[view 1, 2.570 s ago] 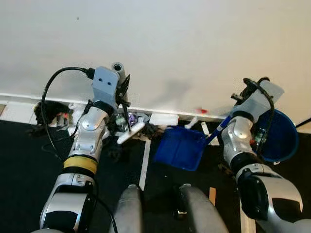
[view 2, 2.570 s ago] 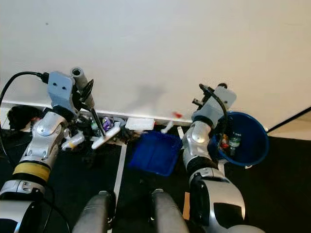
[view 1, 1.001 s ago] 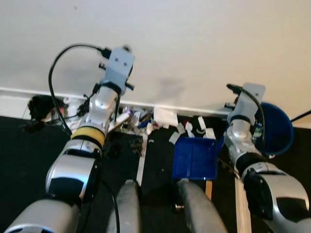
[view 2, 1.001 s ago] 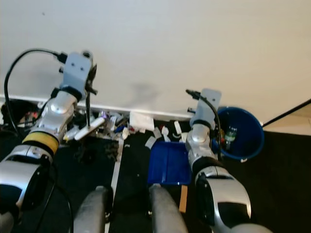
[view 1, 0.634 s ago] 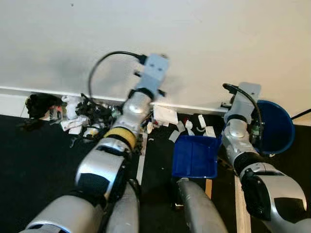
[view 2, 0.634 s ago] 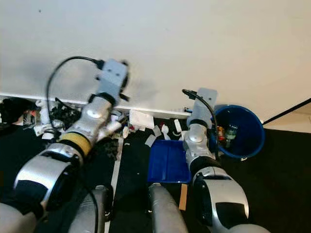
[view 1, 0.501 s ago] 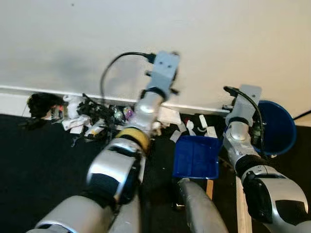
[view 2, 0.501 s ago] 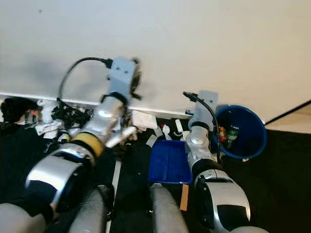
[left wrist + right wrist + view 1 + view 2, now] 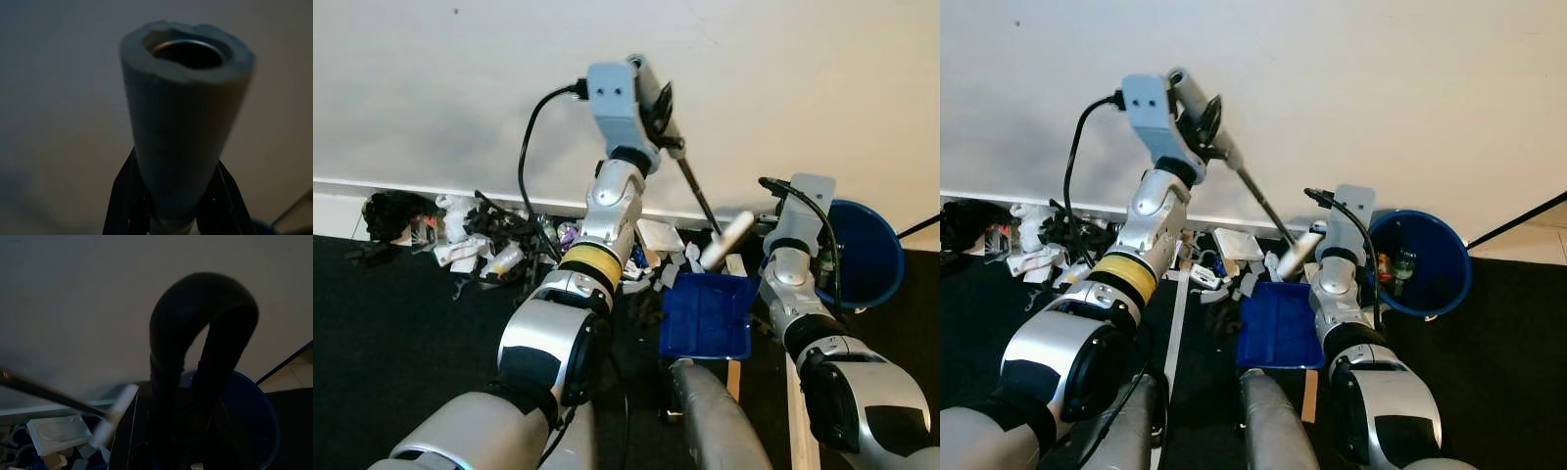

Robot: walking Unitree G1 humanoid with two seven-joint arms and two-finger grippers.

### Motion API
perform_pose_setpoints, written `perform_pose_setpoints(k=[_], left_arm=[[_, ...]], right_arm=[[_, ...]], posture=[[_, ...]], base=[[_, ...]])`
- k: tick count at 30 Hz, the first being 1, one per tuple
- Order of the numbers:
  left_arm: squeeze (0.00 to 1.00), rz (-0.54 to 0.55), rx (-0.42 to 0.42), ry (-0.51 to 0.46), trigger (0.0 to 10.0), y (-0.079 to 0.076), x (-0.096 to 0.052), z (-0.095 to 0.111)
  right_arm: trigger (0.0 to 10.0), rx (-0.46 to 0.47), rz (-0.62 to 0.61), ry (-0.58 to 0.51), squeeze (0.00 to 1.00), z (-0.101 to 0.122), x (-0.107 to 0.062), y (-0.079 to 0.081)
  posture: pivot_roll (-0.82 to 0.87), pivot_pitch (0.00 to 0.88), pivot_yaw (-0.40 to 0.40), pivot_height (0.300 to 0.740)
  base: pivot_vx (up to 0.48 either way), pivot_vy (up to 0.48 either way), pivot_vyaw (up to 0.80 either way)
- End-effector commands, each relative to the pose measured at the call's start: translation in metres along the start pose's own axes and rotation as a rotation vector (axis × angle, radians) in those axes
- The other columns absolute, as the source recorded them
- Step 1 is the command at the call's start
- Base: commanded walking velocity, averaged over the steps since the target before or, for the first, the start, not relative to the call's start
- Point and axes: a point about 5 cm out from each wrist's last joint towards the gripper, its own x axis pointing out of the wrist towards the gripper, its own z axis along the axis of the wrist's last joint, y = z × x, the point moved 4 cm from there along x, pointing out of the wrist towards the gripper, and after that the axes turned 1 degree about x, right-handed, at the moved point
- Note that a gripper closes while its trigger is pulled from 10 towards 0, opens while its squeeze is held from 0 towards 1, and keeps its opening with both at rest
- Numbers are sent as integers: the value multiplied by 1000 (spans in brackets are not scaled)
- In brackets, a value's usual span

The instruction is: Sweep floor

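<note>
My left gripper (image 9: 658, 106) is raised in front of the white wall, shut on the grey handle (image 9: 183, 122) of a brush, with black fingers (image 9: 122, 196) on either side. A thin dark rod slants down to the white brush head (image 9: 724, 238), which hangs just above the far edge of the blue dustpan (image 9: 705, 315). The dustpan lies flat on the black floor. My right gripper (image 9: 188, 411) is shut on the dustpan's black looped handle (image 9: 205, 308). Litter (image 9: 499, 250) lies along the baseboard, and some scraps (image 9: 1234, 284) sit close to the dustpan's left edge.
A blue bucket (image 9: 867, 257) with a bottle and other rubbish stands at the right against the wall. A white flat box (image 9: 1237, 245) and a black cloth (image 9: 386, 211) lie by the baseboard. My own legs (image 9: 705, 421) are just behind the dustpan.
My left arm swung from the litter at the left across to the right and rose, carrying the brush head to the dustpan. Scraps have shifted toward the dustpan. The dustpan was tilted earlier and now lies flat.
</note>
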Motion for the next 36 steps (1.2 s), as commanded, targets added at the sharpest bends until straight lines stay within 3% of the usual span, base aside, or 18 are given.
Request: perform_pose_setpoints(k=[1,4,6,8,9,11,13,14,15,18,27,32,36], left_arm=[[0,-145,72,-5,10000,-18,0,5],[0,-167,92,8,10000,-13,-4,3],[0,-176,172,41,10000,7,-16,0],[0,-104,224,44,10000,40,-27,8],[0,-104,224,44,10000,40,-27,8],[0,-17,265,19,10000,72,-36,25],[0,-17,265,19,10000,72,-36,25],[0,16,282,5,10000,86,-41,34],[0,16,282,5,10000,86,-41,34],[0,81,319,-24,10000,113,-57,54],[0,127,360,-2,10000,125,-74,56],[0,124,317,-1,10000,127,-77,58],[0,118,366,42,10000,133,-81,56]], right_arm=[[10000,-83,53,131,0,-37,-15,3],[10000,-85,56,124,0,-35,-14,4],[10000,-92,60,110,0,-31,-12,7],[10000,-72,79,109,0,-26,-12,16],[10000,-72,79,109,0,-26,-12,16],[10000,-34,128,104,0,-21,-13,30],[10000,-34,128,104,0,-21,-13,30],[10000,-19,176,91,0,-17,-14,41],[10000,-19,176,91,0,-17,-14,41],[10000,-46,309,34,0,-10,-23,66],[10000,-133,273,48,0,-23,-29,60],[10000,-36,311,77,0,-24,-33,68],[10000,73,410,85,0,-20,-38,84]], posture=[[53,233,-51,740],[53,233,-51,740],[65,227,-53,740],[69,226,-53,740],[69,226,-53,740],[71,226,-54,740],[71,226,-54,740],[74,227,-56,740],[74,227,-56,740],[85,226,-68,740],[106,226,-73,740],[108,228,-69,740],[110,228,-68,740]], base=[[0,0,0],[0,0,0],[0,0,0],[0,0,0],[0,0,0],[0,0,0],[0,0,0],[0,0,0],[0,0,0],[0,0,0],[0,0,0],[0,0,0],[0,0,0]])
